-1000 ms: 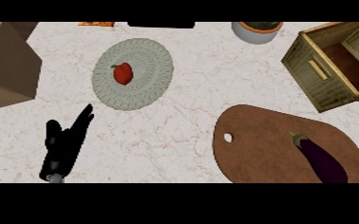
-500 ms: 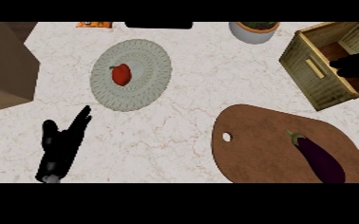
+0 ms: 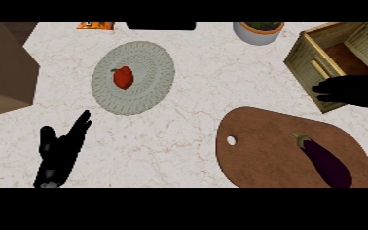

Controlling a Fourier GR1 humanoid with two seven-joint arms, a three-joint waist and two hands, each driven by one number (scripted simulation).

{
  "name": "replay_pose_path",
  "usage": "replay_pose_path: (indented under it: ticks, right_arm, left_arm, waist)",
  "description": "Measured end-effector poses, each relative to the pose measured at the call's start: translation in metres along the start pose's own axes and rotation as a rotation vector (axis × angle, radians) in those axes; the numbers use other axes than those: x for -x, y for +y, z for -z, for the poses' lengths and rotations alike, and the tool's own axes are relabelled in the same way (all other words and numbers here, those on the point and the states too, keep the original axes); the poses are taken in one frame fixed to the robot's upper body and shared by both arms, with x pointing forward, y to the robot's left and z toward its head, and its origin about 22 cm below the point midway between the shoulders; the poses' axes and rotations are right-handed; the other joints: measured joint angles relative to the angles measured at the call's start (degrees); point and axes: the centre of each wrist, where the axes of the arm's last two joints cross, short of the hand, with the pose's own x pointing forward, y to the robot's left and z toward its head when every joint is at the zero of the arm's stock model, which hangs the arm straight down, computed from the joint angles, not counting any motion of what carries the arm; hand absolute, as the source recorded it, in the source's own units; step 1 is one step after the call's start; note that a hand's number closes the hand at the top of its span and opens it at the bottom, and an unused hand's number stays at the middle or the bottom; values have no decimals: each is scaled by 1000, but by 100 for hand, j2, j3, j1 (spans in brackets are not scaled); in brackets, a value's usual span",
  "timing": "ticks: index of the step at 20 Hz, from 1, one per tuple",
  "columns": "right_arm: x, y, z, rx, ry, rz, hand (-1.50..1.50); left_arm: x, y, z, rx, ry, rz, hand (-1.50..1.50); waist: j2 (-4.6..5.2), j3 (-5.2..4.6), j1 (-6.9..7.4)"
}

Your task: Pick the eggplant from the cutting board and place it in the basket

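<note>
A dark purple eggplant [image 3: 327, 162] lies slanted on the right part of the brown cutting board [image 3: 266, 151], green stem toward the upper left. The wooden basket [image 3: 303, 63] stands at the upper right, beyond the board. My right hand [image 3: 346, 89] enters from the right edge over the basket's near corner, fingers stretched leftward, above and apart from the eggplant. My left hand [image 3: 61, 151] rests open at the lower left, fingers pointing up, far from the board.
A grey round plate [image 3: 147, 95] holding a red vegetable [image 3: 123, 77] sits left of centre. A grey pot [image 3: 258, 32] stands at the back. A brown box [image 3: 16, 68] fills the left edge. Bare counter lies between plate and board.
My right hand has come into view from the right edge, now over the basket's near corner. The left hand and the eggplant have stayed where they were.
</note>
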Motion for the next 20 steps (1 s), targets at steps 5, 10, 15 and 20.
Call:
replay_pose_path:
  ticks: [5,10,15,20]
  right_arm:
    - [15,25,8,-56,-3,-33,-150]
    - [32,47,14,-80,-19,-39,-150]
    - [45,65,18,-84,-34,-33,-150]
    - [52,82,29,-91,-46,-28,-150]
  left_arm:
    - [0,-8,1,-1,-2,4,0]
    - [-1,-8,2,-3,10,11,0]
    - [3,-8,0,-8,5,7,0]
    - [7,-8,1,-6,-1,3,0]
  waist:
    - [-10,-2,-17]
    - [-15,-6,-31]
    - [-33,-4,-65]
    - [-44,0,-92]
